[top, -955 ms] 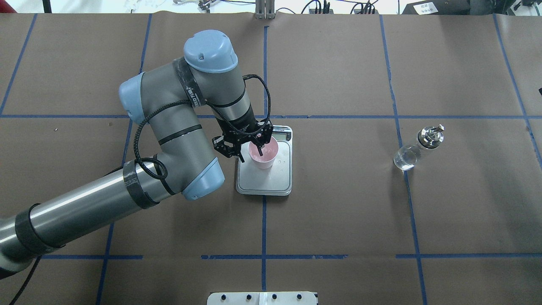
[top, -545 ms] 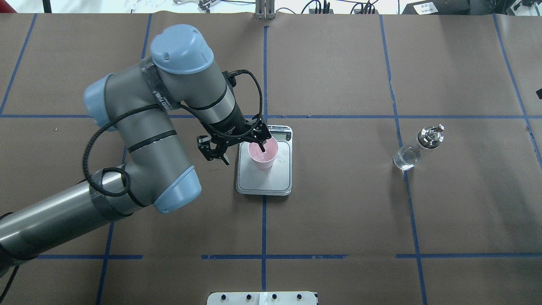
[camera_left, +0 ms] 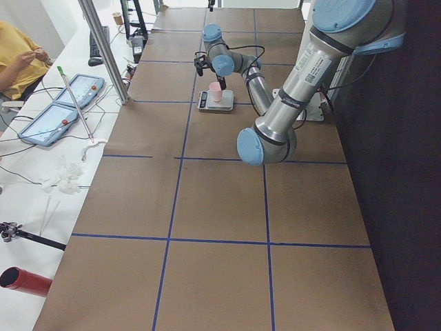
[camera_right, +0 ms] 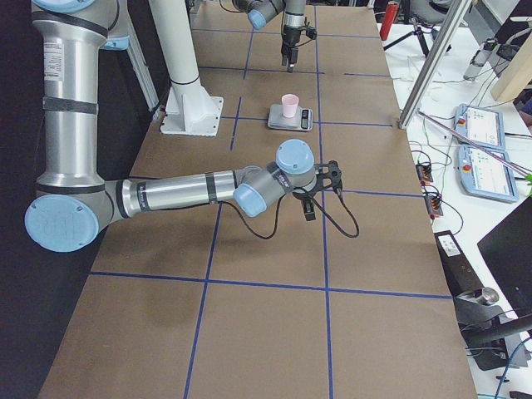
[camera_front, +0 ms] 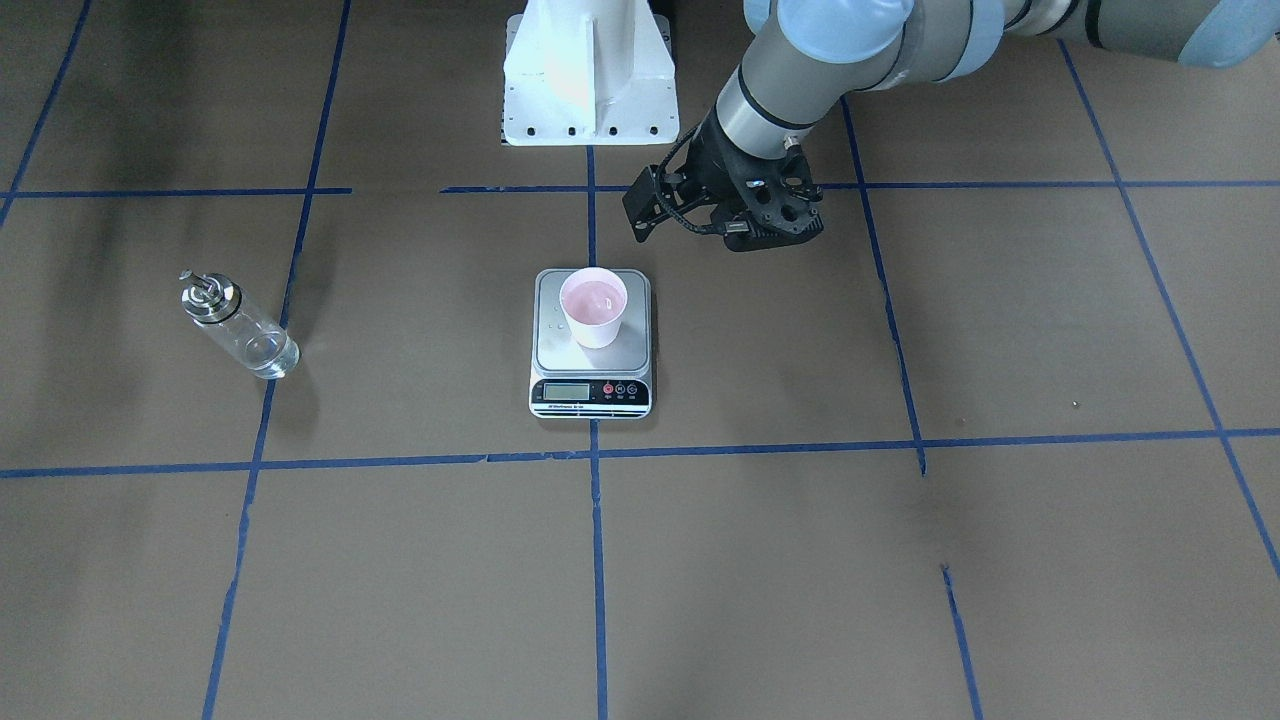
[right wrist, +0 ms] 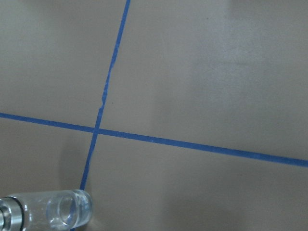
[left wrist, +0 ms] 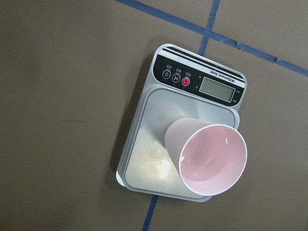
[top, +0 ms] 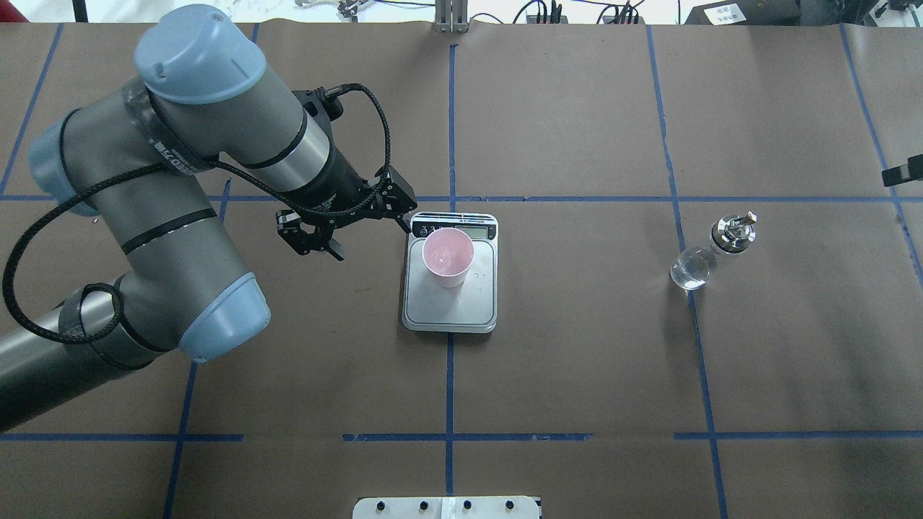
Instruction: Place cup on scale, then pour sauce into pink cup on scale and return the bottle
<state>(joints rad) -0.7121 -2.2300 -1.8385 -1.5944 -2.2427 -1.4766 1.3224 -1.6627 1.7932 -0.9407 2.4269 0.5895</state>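
Note:
The pale pink cup stands upright on the silver scale at the table's middle, also in the front view and the left wrist view. My left gripper is open and empty, raised just left of the scale and apart from the cup. The clear glass bottle with its silver cap stands on the table to the right, untouched. Its base shows in the right wrist view. Only a black part of my right gripper shows at the overhead view's right edge. That gripper is open.
Brown paper with blue tape lines covers the table. The white robot base stands behind the scale in the front view. A person and tablets are beside the table in the left exterior view.
My left gripper opened off the cup's rim and drew back to the left, away from the scale. The cup stayed on the scale. A part of the right gripper came into the overhead view's right edge.

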